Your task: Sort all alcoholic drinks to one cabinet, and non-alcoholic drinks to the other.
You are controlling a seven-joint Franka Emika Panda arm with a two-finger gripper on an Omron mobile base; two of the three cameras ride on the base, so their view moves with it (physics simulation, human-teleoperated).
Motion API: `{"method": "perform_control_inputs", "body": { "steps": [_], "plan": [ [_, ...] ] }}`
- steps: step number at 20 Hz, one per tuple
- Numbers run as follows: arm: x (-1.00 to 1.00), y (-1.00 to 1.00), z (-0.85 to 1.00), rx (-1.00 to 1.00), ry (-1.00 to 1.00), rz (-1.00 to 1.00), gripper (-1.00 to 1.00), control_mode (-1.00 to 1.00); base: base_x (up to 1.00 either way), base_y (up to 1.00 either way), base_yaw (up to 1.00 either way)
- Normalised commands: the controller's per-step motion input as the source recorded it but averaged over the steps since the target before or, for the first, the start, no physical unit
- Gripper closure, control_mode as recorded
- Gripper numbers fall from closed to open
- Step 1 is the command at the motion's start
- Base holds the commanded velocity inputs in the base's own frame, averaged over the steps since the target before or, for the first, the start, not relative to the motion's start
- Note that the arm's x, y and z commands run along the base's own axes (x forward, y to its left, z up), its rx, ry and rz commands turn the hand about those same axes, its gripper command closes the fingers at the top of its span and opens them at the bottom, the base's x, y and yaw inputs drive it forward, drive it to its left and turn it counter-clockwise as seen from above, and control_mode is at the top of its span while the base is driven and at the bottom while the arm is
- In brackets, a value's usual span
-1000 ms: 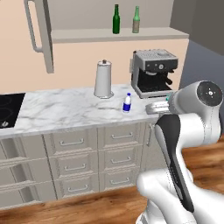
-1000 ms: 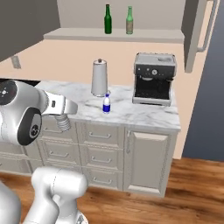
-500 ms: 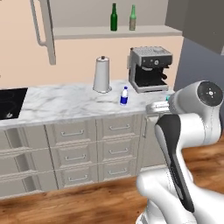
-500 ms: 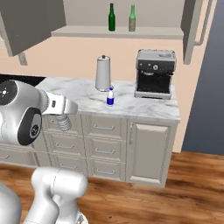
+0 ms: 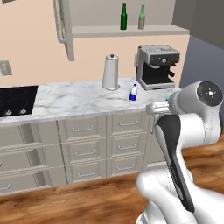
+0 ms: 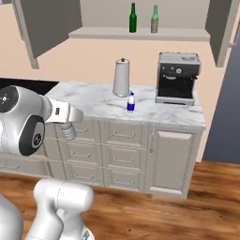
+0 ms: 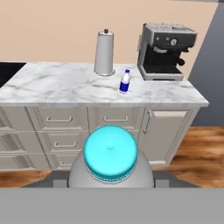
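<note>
You face a peach wall (image 6: pixel 98 61), a marble counter (image 6: pixel 93 101) (grey drawers (image 6: pixel 123 154) beneath) and wood floor (image 6: pixel 187 215).

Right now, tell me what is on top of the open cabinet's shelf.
On the shelf stand two slim glass bottles side by side: the dark green bottle and the paler olive-green bottle. The shelf's far ends are covered by the cabinet doors.

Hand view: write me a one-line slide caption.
Clear bottle with teal cap held in the pincer, facing the marble counter with the blue-labelled bottle, paper towel roll and coffee machine.
</note>
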Motion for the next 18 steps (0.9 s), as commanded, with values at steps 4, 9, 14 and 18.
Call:
{"method": "perform_control_inputs", "body": {
  "steps": [4, 9, 14, 18],
  "plan": [
    [0.0, 0.0, 0.0, 0.0, 0.0, 0.0, 1.0, 1.0, -0.33, 0.46, 0.0],
    [0.0, 0.0, 0.0, 0.0, 0.0, 0.0, 1.0, 1.0, -0.35, 0.46, 0.0],
    [0.0, 0.0, 0.0, 0.0, 0.0, 0.0, 1.0, 1.0, -0.33, 0.49, 0.01],
    [0.0, 0.0, 0.0, 0.0, 0.0, 0.0, 1.0, 1.0, -0.33, 0.49, 0.03]
  ]
}}
